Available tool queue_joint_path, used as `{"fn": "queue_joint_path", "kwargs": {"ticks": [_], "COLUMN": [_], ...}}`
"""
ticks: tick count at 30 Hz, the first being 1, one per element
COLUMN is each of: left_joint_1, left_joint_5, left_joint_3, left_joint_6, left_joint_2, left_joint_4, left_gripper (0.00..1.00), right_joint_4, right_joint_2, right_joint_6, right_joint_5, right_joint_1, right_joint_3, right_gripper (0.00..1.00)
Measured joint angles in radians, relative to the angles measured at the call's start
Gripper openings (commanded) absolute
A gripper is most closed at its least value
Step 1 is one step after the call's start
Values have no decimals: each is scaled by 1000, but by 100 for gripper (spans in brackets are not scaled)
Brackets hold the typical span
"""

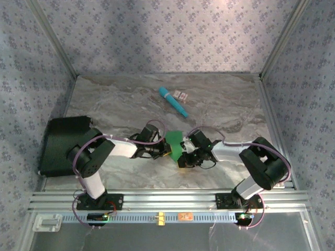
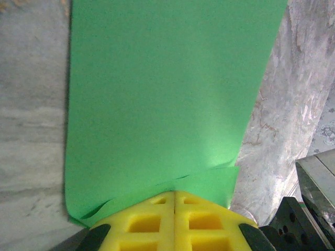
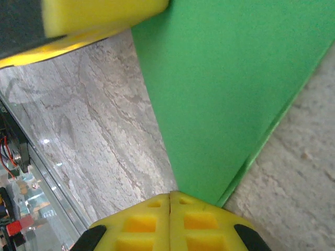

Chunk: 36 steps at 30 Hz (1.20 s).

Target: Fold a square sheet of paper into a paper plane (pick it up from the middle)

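The square sheet of paper (image 1: 174, 142) is bright green. It lies on the table (image 1: 235, 104), near the middle and on the near side, between the two arms. The left gripper (image 1: 167, 152) holds it from the left and the right gripper (image 1: 181, 156) from the right.

In the left wrist view the yellow fingers (image 2: 141, 222) of the left gripper (image 2: 174, 194) are pressed together on the near edge of the paper (image 2: 157, 104), where a second layer shows. In the right wrist view the right gripper (image 3: 170, 196) is also closed tight on a corner of the paper (image 3: 225, 94), which has two layers there too. The left gripper (image 3: 99, 15) appears at the top of that view.

A teal stick (image 1: 173, 101) lies far back on the table, with a small card (image 1: 181, 95) just beside it. A black object (image 1: 65, 144) sits at the left edge.
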Motion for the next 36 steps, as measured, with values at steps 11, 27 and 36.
{"fn": "queue_joint_path", "kwargs": {"ticks": [11,27,36], "left_joint_1": [3,6,-7], "left_joint_5": [0,3,-27], "left_joint_3": [0,0,21], "left_joint_6": [0,3,53], "left_joint_2": [0,0,-55], "left_joint_4": [0,1,-93], "left_gripper": [4,6,12], "right_joint_4": [-98,-97,-47], "right_joint_2": [-130,99,97], "right_joint_6": [14,-5,3], "right_joint_5": [36,61,36], "right_joint_1": [1,-5,-26], "right_joint_3": [-2,163,124], "right_gripper": [5,2,0]}}
